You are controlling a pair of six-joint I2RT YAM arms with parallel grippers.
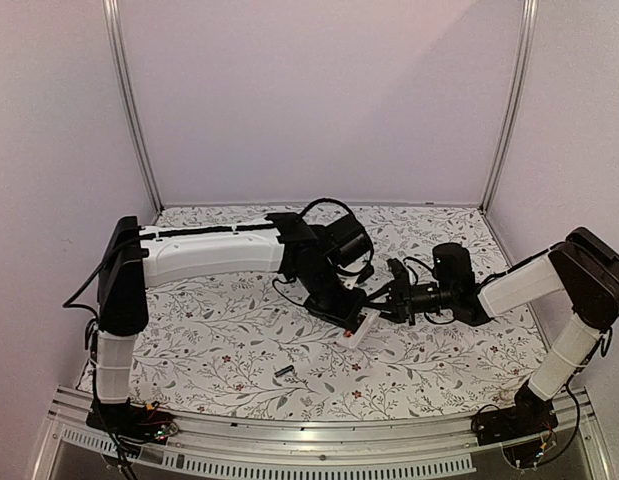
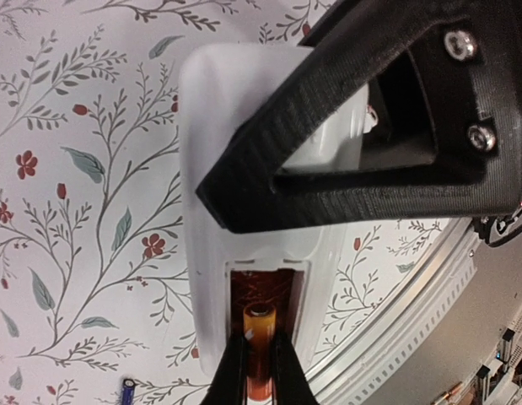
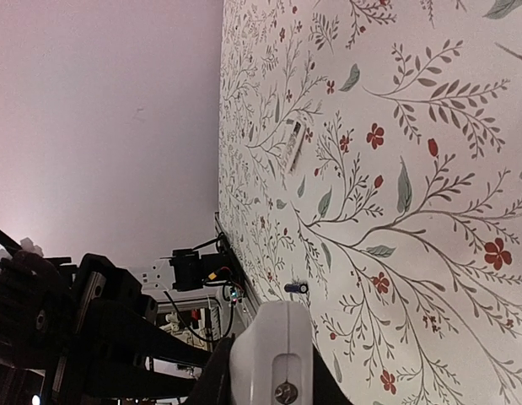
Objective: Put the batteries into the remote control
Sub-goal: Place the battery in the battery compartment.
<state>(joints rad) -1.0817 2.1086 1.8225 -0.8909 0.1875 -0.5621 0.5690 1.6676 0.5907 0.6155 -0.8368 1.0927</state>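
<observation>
Holds the jaws of the left gripper [image 2: 259, 377] shut on the orange-red battery [image 2: 259, 333], its end at the mouth of the open battery bay [image 2: 267, 285] in the back of the remote control [image 2: 206, 169]. Clamps the jaws of the right gripper [image 3: 273, 375] on that remote, mid-table [image 1: 209, 330]. Shows the dark battery [image 1: 283, 371] loose on the flowered cloth nearer the arm bases, a small white cover [image 3: 294, 145] lying apart.

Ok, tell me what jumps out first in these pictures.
Mid-table, the right gripper clamps the white remote control, while the left gripper pinches an orange battery at its open bay. A dark battery lies loose on the flowered cloth, toward the near edge.
</observation>
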